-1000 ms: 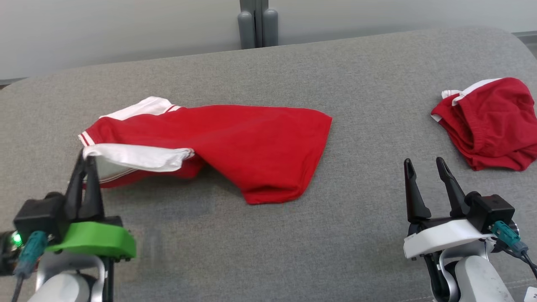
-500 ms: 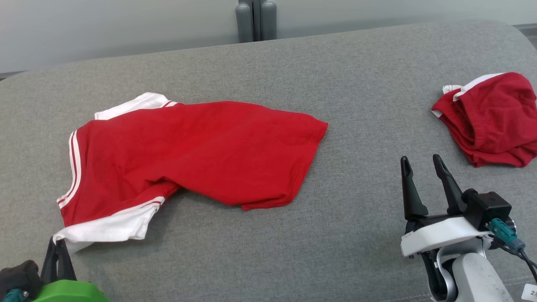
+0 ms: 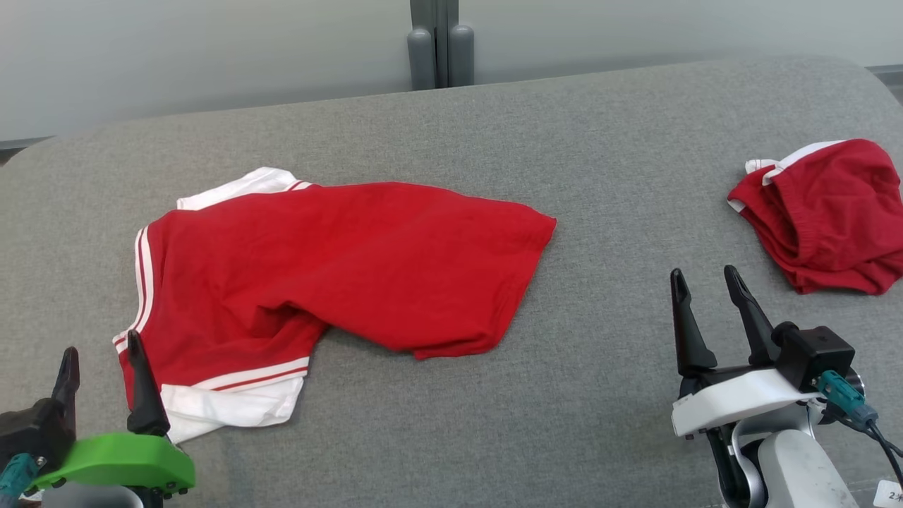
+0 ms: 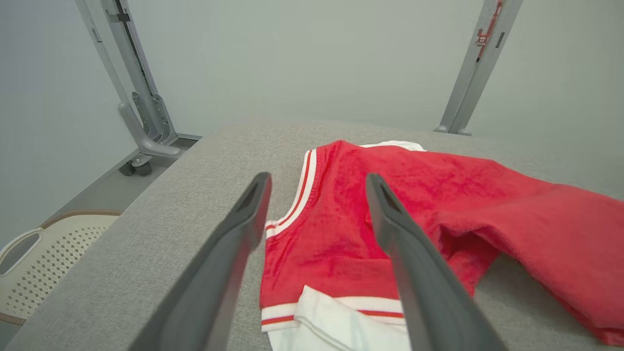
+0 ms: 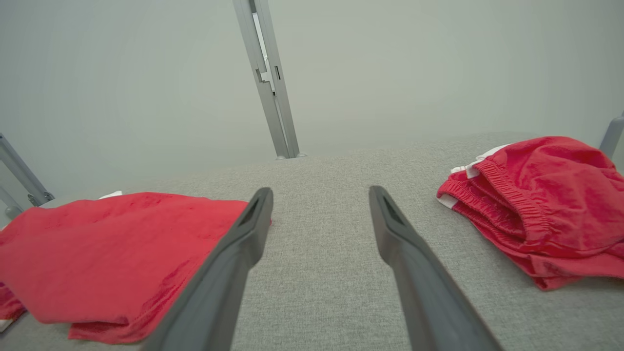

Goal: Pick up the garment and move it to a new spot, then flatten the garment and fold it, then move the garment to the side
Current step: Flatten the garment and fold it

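Because the garment (image 3: 338, 268) is thin red knit with white trim — light, limp, sure to sag — it is best pinched at a sleeve or hem edge, I judge. It lies rumpled on the left half of the counter (image 3: 578, 141), its white cuff just beside the left tool (image 3: 101, 343), which is spread and holds nothing; the right tool (image 3: 703, 272), likewise spread and empty, sits well to its right. Grey woven cloth covers the counter. A bunched red piece (image 3: 825, 212) lies at the right edge — a metal post (image 3: 441, 42) rises behind.
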Controlling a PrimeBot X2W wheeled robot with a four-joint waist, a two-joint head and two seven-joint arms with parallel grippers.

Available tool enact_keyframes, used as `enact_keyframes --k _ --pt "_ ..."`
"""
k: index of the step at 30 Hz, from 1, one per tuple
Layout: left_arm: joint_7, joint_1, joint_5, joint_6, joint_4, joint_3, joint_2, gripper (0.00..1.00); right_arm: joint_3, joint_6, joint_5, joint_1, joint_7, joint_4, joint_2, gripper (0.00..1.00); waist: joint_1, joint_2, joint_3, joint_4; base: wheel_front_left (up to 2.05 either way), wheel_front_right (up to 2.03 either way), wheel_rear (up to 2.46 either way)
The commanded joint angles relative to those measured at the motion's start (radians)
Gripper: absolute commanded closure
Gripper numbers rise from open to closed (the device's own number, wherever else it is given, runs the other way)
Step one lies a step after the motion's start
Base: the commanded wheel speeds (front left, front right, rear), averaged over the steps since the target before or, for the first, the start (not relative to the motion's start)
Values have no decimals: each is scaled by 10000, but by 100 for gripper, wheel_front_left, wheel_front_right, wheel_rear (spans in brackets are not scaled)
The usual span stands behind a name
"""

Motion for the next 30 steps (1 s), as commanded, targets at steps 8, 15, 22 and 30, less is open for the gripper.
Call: enact_keyframes --k 8,15,22,30 --pt "-172 -365 804 -447 -255 -302 -693 0 917 -16 -216 105 -24 628 -13 0 0 0 -196 474 0 0 0" --pt "-173 -701 1259 -973 251 -945 -1700 0 2505 -16 -759 -813 350 2098 -26 0 0 0 118 1262 0 0 0" --pt "-169 -986 1700 -1426 761 -965 -2430 0 3048 -16 -1812 -2274 763 4463 -29 0 0 0 399 2227 0 0 0" --pt "-169 -805 2073 -1674 997 -535 -2808 0 2816 -17 -1714 -3091 512 6008 -33 100 0 0 472 2444 0 0 0"
